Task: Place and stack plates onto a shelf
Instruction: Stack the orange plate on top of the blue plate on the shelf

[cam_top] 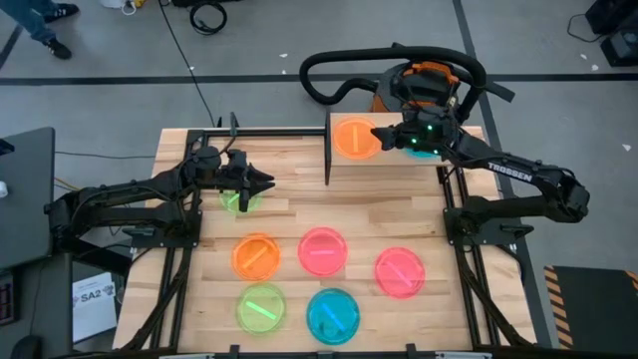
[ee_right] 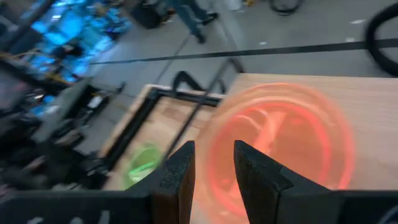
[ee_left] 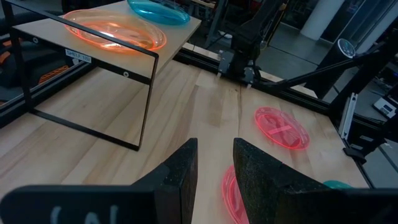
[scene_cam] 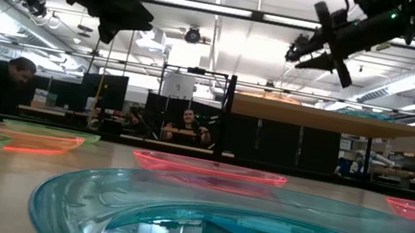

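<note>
The shelf point(cam_top: 391, 172) stands at the table's far side and bears an orange plate point(cam_top: 354, 138) and a teal plate point(cam_top: 427, 152) side by side. My right gripper point(cam_top: 379, 135) hovers open above the shelf, over the orange plate's point(ee_right: 273, 143) right edge, with nothing between its fingers. My left gripper point(cam_top: 267, 183) hangs open in the air left of the shelf, just right of a green plate point(cam_top: 235, 199) that lies on the tabletop. On the near half of the table lie an orange point(cam_top: 256, 255), two pink point(cam_top: 322, 249) point(cam_top: 400, 271), a green point(cam_top: 261, 307) and a teal plate point(cam_top: 332, 315).
The shelf's thin black posts and frame point(ee_left: 148, 99) stand between my left gripper and the space under the board. A black rail point(cam_top: 269, 131) runs along the table's far edge. People sit in the room beyond the table point(scene_cam: 189, 126). Bare wood lies between shelf and plates point(cam_top: 379, 214).
</note>
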